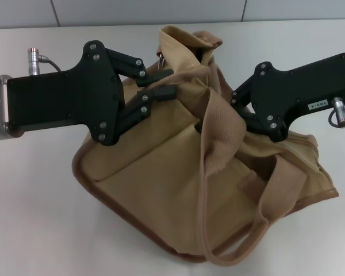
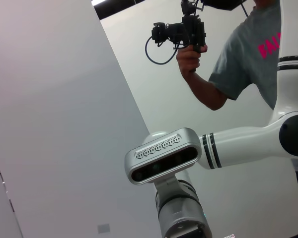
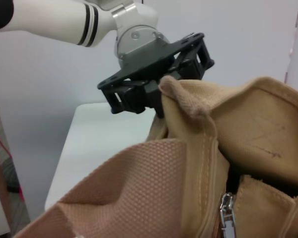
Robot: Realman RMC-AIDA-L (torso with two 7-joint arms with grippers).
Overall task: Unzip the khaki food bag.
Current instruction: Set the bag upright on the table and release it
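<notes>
One white, smooth tabletop carries one khaki food bag, a boxy tote of coarse woven canvas with darker piping along its edges, lying tilted and crumpled at the centre. Two flat black end effectors engage it: the left end effector is clamped on a fold of canvas at the bag's upper edge, while the right end effector closes on the fabric with fingers buried. One ribbed webbing handle drapes across the bag, and one metal zipper pull hangs at the opening.
</notes>
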